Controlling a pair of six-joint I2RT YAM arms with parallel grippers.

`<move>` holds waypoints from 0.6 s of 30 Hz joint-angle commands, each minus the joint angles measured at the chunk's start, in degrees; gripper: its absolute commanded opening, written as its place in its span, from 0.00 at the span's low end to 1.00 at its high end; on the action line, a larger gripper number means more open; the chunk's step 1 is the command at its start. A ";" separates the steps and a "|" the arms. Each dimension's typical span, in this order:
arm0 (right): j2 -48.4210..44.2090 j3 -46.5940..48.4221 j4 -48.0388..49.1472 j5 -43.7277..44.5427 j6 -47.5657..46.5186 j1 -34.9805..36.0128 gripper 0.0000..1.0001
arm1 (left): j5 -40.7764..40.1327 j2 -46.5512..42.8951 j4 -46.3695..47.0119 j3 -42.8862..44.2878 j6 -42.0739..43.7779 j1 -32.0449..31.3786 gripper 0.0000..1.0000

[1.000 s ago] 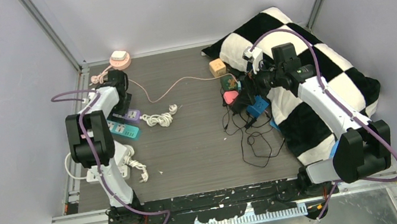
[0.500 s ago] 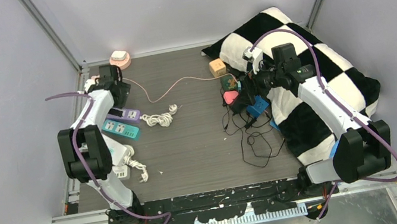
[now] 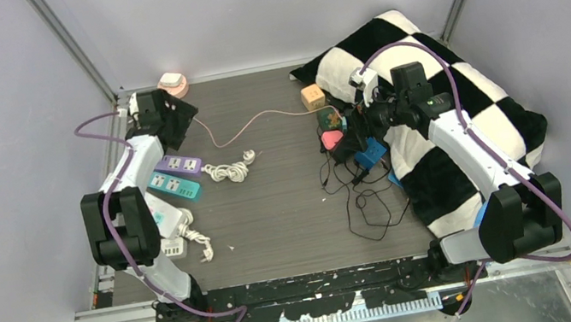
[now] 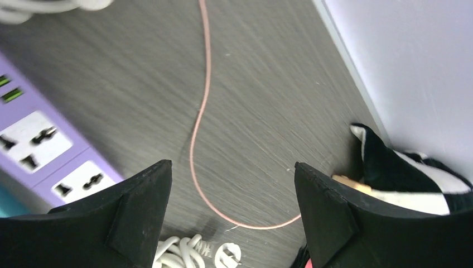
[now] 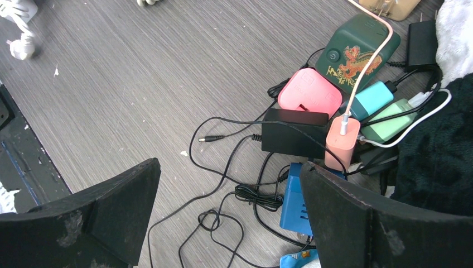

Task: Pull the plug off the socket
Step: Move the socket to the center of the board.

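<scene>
At 10 o'clock of the counter: left end effector, fingers spread wide, holding nothing; purple power strip just at its 6 o'clock, visible sockets bare; pink cable trails across the boards.

At 2 o'clock: right end effector, likewise wide open and empty, above an adapter cluster; salmon charger stands upright there, a pink lead in its top, foot at a blue socket block, seating unclear; pink plug and black adapter just beside it; which plug is meant, unclear.

Judgement: nothing gripped; plug not yet pulled; approach, grasp and pull all remain.
</scene>
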 commanded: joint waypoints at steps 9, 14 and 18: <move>-1.84 1.31 0.07 -1.98 -0.61 0.28 1.00 | 13.79 3.55 8.56 8.42 18.17 0.25 0.80; -2.15 1.32 -0.04 -2.32 -0.62 0.30 1.00 | 14.41 7.84 1.95 17.26 26.28 0.25 0.81; -2.32 1.34 -0.07 -2.62 -0.56 0.26 1.00 | 12.76 12.35 -4.40 26.46 31.66 0.25 0.81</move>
